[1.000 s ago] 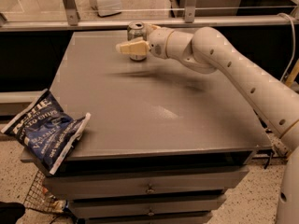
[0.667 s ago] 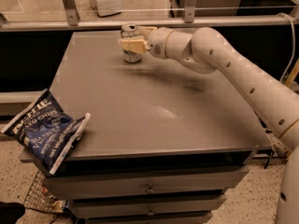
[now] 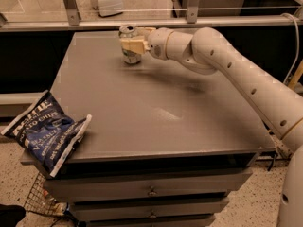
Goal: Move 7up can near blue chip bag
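Note:
The 7up can (image 3: 131, 56) stands upright near the far edge of the grey table (image 3: 156, 112), left of centre. My gripper (image 3: 131, 41) reaches in from the right and is shut around the can's upper half, with one cream finger (image 3: 132, 45) across its front. The can's base rests on the table. The blue chip bag (image 3: 45, 134) lies at the table's front-left corner, hanging over the edge, far from the can.
A metal rail (image 3: 151, 22) and a glass partition run behind the table. Drawers (image 3: 151, 190) are below the tabletop. A wire basket (image 3: 45, 205) sits on the floor at the lower left. My arm (image 3: 236, 74) spans the table's right side.
My gripper has moved left onto the can and closed around it. The can has shifted slightly left along the far edge. The chip bag has not moved.

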{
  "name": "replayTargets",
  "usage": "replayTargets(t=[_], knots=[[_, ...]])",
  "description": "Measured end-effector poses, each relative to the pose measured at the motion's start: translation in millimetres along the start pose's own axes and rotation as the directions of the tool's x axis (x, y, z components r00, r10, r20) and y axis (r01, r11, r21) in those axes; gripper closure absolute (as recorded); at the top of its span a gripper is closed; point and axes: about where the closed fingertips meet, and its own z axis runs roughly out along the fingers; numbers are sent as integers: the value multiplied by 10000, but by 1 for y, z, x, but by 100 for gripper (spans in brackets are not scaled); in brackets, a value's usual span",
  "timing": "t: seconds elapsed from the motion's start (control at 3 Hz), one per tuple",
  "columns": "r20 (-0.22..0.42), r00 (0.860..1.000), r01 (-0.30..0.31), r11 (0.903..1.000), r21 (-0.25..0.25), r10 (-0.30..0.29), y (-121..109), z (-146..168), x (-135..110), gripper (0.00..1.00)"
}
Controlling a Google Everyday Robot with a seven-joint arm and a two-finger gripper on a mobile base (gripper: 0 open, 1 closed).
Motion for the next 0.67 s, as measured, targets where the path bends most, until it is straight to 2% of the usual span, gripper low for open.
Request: replayTargets(t=[0.33,0.67], knots=[[3,10000,-3,10000,-39,3,2,2,0,100],[-100,9999,-41,9998,-177,40,7,3,-3,100]])
